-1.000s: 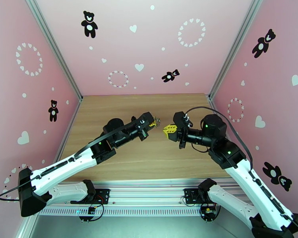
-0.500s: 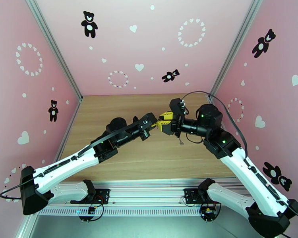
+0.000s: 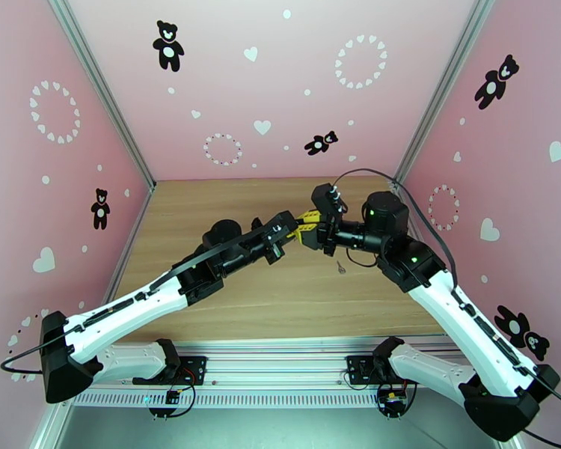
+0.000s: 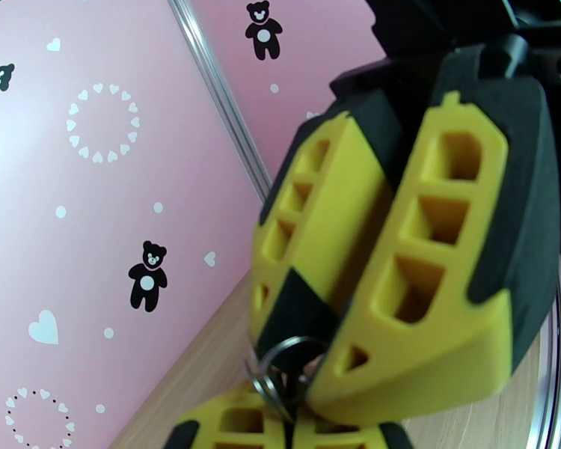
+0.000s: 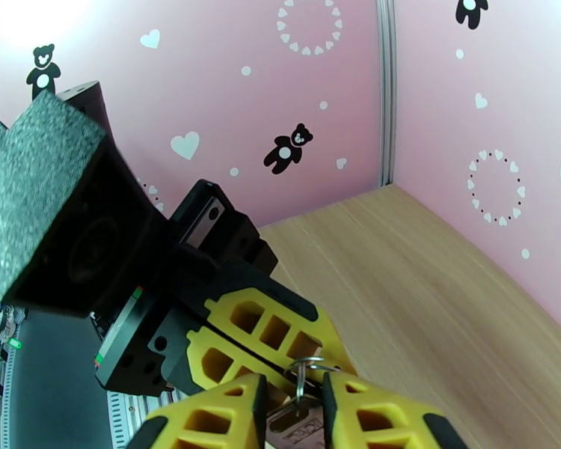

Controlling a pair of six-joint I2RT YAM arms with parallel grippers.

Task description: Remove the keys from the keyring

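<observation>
**While the keyring (image 5: pixel 308 363) is sitting between two grippers, a loose key (image 3: pixel 341 267) is lying on the table (image 3: pixel 228 308)**

As you are looking down from above, your left gripper (image 3: pixel 289 232) and right gripper (image 3: pixel 303 225) are meeting tip to tip over the wood. They are sitting toward 1 o'clock from the table's middle, the right one at 2 o'clock of the left.

Your left gripper's yellow fingers (image 5: pixel 269 331) are pressing together and clamping the keyring, whose thin loop is sticking out past their tips. Your right gripper's fingers (image 5: pixel 370 417) are standing a little apart, one on each side of that loop. A hanging key (image 5: pixel 294 422) is dangling from the loop in the gap between them. You cannot tell whether those pads are squeezing the key or the ring, or merely bracketing them.

From the left wrist, the ring is poking out at 6 o'clock of the right gripper's big yellow fingers.

The loose key is resting on the table at 4 o'clock of the meeting tips, apart from both grippers and near the right arm's wrist.
</observation>
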